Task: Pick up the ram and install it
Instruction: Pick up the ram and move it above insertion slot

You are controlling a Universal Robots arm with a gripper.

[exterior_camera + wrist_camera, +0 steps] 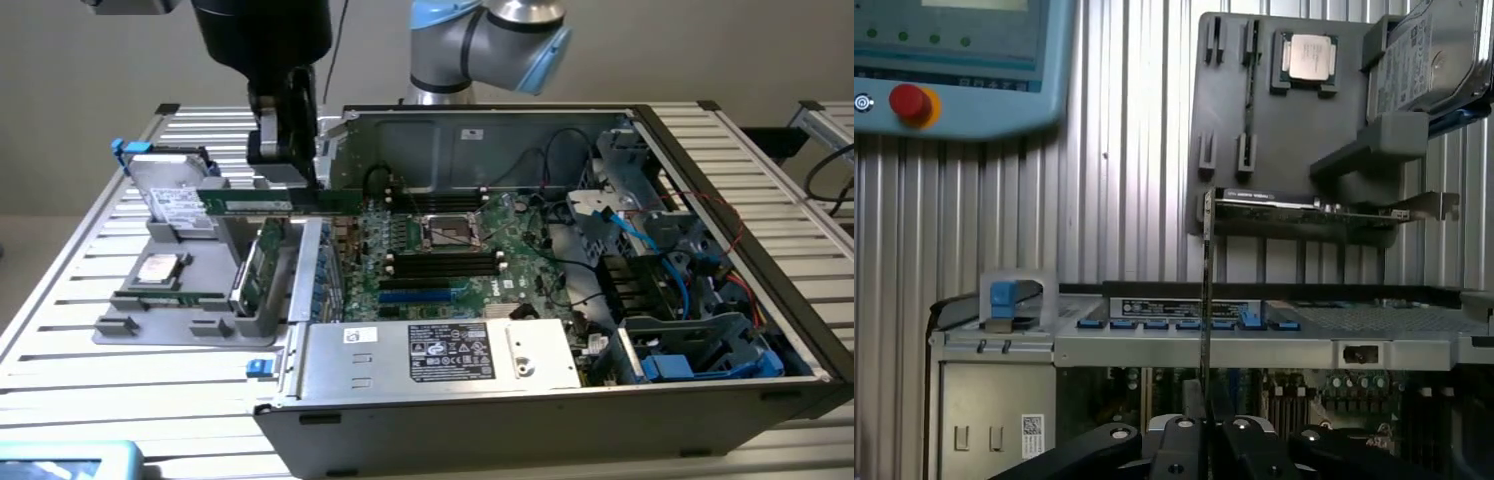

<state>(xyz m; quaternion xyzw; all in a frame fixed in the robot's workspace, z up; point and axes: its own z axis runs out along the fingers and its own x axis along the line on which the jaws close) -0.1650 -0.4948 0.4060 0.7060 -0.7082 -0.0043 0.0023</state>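
Note:
The ram is a long thin dark-green stick, and my gripper is shut on its top edge. It hangs level in the air above the grey parts holder, reaching across the open computer case's wall on the exterior view's left. In the wrist view the ram shows edge-on as a thin dark line running out from my gripper. The motherboard lies inside the case, and its black memory slots are off to the exterior view's right of the ram.
The holder carries a silver hard drive, a green expansion card and a processor chip. A power supply box fills the case's near side. Cables and drive cages crowd its right end. A teach pendant lies on the slatted table.

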